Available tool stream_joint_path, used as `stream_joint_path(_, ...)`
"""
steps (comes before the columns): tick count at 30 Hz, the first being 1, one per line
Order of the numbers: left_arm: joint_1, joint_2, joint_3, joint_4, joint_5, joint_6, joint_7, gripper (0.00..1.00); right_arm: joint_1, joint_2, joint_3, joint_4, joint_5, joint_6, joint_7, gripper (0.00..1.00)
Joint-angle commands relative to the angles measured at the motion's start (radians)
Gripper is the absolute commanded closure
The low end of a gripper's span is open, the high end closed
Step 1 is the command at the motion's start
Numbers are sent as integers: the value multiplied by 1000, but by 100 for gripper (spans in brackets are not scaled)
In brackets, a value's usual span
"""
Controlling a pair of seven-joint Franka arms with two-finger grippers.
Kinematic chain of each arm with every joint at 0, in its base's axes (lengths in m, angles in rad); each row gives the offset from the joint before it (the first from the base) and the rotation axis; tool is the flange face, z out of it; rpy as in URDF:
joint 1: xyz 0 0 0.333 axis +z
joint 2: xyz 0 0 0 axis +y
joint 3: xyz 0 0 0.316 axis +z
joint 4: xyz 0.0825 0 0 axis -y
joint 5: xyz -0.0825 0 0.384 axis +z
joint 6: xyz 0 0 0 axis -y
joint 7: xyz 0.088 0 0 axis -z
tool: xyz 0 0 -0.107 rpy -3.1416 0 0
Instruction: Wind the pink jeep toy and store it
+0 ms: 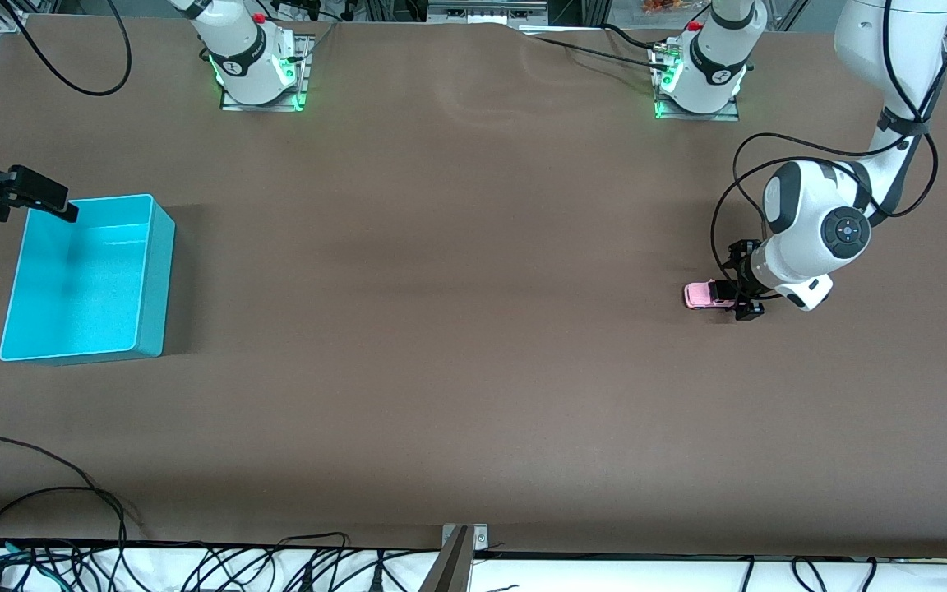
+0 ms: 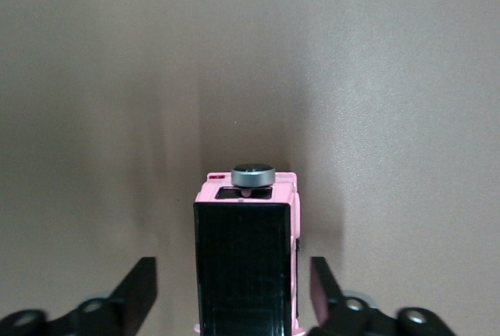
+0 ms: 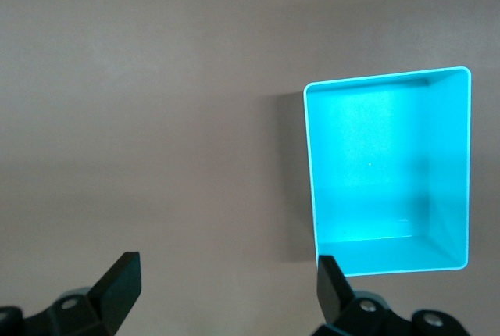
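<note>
Pink jeep toy [image 1: 704,294] is sitting on table at left arm's end, wheels down. Left gripper [image 2: 234,297] is being lowered astride its rear, fingers [image 2: 141,285] apart, gaps visible both sides (no contact yet). Squeeze is best centred on body sides, below black roof. Right gripper [image 3: 226,289] is waiting wide, empty, by turquoise bin [image 1: 157,271].

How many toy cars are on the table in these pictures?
1. The pink jeep toy stands on the table toward the left arm's end, between the fingers of the left gripper, which are apart from its sides. The turquoise bin looks empty; nothing seems hidden.
</note>
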Motion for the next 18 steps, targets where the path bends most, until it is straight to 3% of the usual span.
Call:
stream_joint_path(1,7,-10,-4,-16,14,16,-21,43,-1,4,5,17,-7,-17,-13,0)
stream_joint_path(6,8,-11,-4,-13,14,16,-24,77,-1,4,5,17,-7,-17,-11,0)
stream_joint_path(9,8,-16,-4,-7,14,9,-24,91,-1,4,5,17,-7,-17,-11,0)
stream_joint_path(18,-7,-47,-7,37,16,-22,-70,92,-1,4,5,17,-7,-17,-11,0)
